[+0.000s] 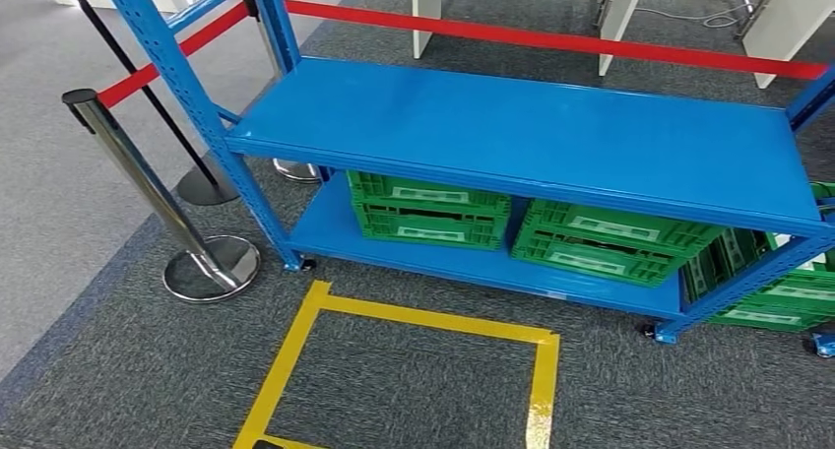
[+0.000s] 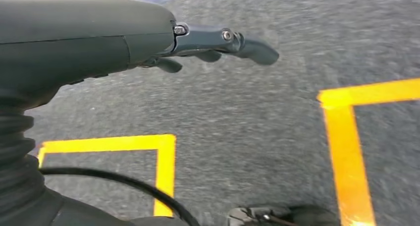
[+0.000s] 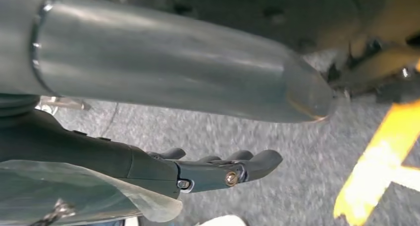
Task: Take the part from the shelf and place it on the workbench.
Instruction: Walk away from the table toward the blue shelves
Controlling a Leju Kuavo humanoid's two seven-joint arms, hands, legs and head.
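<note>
The left robot hand hangs over grey carpet, fingers extended and apart, holding nothing; the right robot hand likewise. Blue shelf at 12 o'clock, top tier bare; green crates below. Yellow tape square at 6 o'clock. The part cannot be made out.

Dark grey fingers fastened by silver screws, a ribbed black wrist cover, a black cable and a silver forearm are seen.

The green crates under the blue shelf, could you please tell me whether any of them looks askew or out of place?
No. Two stacks of crates sit flat on the lower shelf.
</note>
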